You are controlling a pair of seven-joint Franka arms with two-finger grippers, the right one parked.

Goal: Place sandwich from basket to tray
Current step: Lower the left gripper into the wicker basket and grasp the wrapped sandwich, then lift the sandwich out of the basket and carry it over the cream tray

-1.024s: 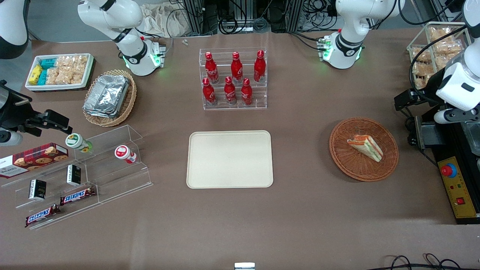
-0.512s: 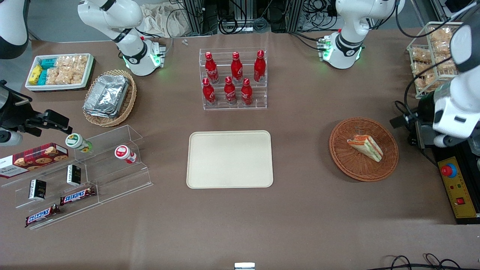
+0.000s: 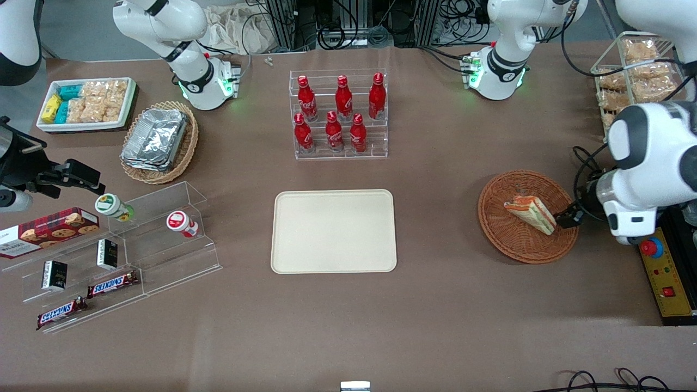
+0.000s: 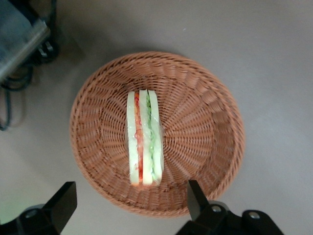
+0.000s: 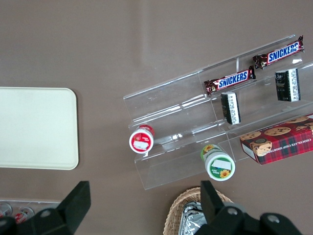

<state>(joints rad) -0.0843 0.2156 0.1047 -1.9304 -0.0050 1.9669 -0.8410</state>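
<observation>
The sandwich [image 3: 531,214] lies on its side in the reddish-brown wicker basket [image 3: 523,256] toward the working arm's end of the table. In the left wrist view the sandwich [image 4: 143,144] shows its orange and green layers in the middle of the basket [image 4: 205,98]. My left gripper [image 3: 569,218] hovers open and empty over the basket's rim, just beside the sandwich. Its two dark fingers [image 4: 195,198] stand wide apart, and the gripper's middle [image 4: 129,205] sits over the rim close to the sandwich's end. The cream tray [image 3: 333,231] lies bare at the table's middle.
A clear rack of red bottles [image 3: 340,114] stands farther from the front camera than the tray. A yellow control box with a red button [image 3: 661,272] and a wire rack of snacks [image 3: 631,71] sit at the working arm's end. An acrylic shelf [image 3: 109,256] stands toward the parked arm's end.
The left arm has swung from the table's end in over the basket's rim, coming nearer the front camera and close beside the sandwich. The sandwich has not moved.
</observation>
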